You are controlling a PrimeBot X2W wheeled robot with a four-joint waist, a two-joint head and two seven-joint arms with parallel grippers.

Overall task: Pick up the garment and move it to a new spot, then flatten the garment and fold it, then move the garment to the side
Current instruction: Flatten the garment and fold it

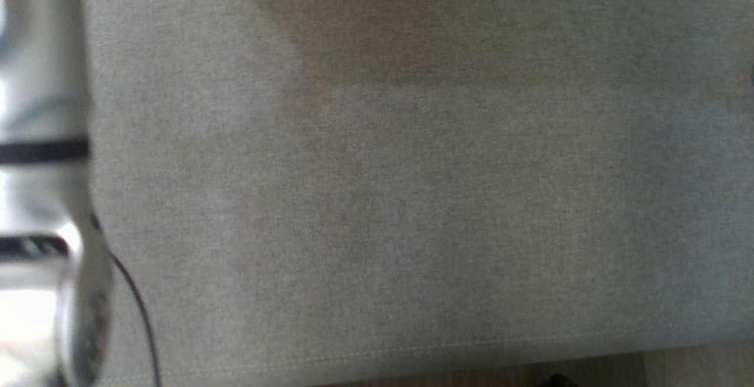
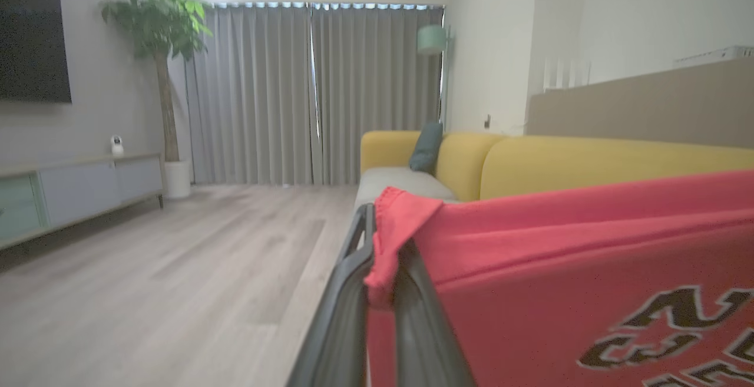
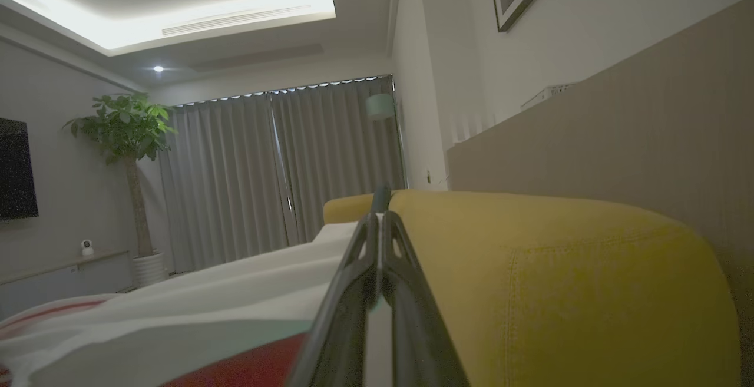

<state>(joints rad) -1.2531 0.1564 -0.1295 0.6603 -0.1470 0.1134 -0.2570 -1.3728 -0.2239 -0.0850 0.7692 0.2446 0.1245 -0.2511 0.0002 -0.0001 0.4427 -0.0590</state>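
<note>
Left gripper [image 2: 372,228] clenched on red garment [image 2: 559,257] at its top edge, cloth stretched taut to its right, prob. lifted for carrying. Right gripper [image 3: 380,210] fingers pressed together; whether cloth's pinched, can't tell. Yellow sofa [image 2: 589,163] just beyond, likely the drop spot.

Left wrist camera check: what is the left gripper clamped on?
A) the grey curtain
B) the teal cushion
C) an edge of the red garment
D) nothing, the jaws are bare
C: the left gripper is shut with a bunched edge of the red garment pinched between its dark fingers.
</note>
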